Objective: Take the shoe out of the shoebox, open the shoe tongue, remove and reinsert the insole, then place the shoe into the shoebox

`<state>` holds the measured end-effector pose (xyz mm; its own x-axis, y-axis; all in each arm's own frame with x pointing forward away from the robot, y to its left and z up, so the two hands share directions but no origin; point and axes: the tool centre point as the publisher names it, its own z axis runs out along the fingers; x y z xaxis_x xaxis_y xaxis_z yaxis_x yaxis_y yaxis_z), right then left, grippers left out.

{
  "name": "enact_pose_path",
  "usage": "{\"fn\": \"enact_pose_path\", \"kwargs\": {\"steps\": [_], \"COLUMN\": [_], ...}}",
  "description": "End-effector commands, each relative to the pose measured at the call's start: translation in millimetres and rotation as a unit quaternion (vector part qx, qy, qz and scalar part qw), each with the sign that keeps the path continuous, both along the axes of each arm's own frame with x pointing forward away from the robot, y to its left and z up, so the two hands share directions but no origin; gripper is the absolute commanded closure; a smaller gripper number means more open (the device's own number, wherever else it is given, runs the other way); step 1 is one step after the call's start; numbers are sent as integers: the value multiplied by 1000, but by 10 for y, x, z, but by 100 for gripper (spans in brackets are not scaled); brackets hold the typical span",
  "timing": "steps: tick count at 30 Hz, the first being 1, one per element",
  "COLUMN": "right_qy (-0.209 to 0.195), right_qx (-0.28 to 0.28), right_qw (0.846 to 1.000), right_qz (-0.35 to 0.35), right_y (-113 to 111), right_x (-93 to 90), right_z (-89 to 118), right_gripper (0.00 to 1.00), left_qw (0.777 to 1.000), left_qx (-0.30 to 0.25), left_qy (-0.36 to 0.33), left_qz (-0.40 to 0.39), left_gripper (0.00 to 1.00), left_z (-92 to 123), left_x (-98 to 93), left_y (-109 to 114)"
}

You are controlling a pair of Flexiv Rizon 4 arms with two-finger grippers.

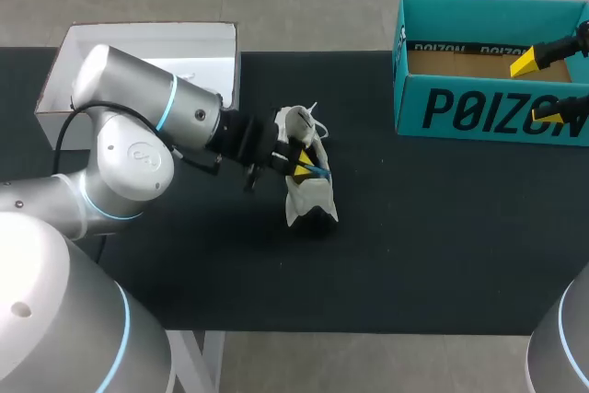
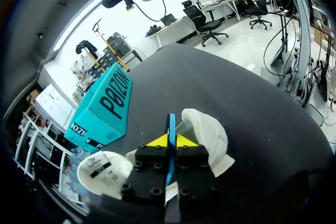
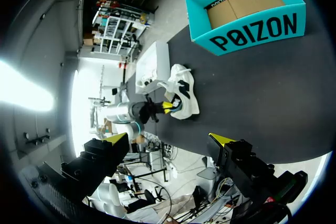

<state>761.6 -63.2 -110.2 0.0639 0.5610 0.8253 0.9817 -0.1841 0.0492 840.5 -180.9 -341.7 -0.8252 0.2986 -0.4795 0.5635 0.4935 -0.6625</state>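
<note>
The white shoe [image 1: 308, 186] with black trim sits mid-surface [image 1: 442, 246], well apart from the teal shoebox [image 1: 488, 108]. The left claw [image 1: 302, 170] is pinched tight on a thin blue insole [image 2: 171, 140] at the shoe's opening. The right claw [image 1: 537, 89] gapes wide high in the air, holding nothing.

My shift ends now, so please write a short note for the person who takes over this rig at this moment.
Left claw: shut on the blue insole at the shoe, mid-table.
Right claw: open, empty, high in the air.
Done: shoe is out; shoebox is empty.
Left: cannot tell if the insole goes out or in; finish that, then shoe into shoebox.
</note>
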Motion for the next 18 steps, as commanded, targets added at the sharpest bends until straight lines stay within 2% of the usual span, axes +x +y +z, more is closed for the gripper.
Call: {"fn": "enact_pose_path", "kwargs": {"steps": [1,11,18], "right_qy": [0,0,0], "right_qx": [-1,-1,-1], "right_qw": [1000,1000,1000], "right_qz": [-1,-1,-1], "right_y": [7,7,7], "right_x": [-3,-3,-3], "right_z": [-5,-5,-5], "right_gripper": [0,0,0], "left_qw": [1000,1000,1000], "left_qx": [9,16,15], "left_qy": [5,-6,1], "left_qz": [-3,3,12], "left_gripper": [100,100,100], "left_z": [-95,-206,-248], "left_x": [86,190,152], "left_y": [-18,31,47]}}
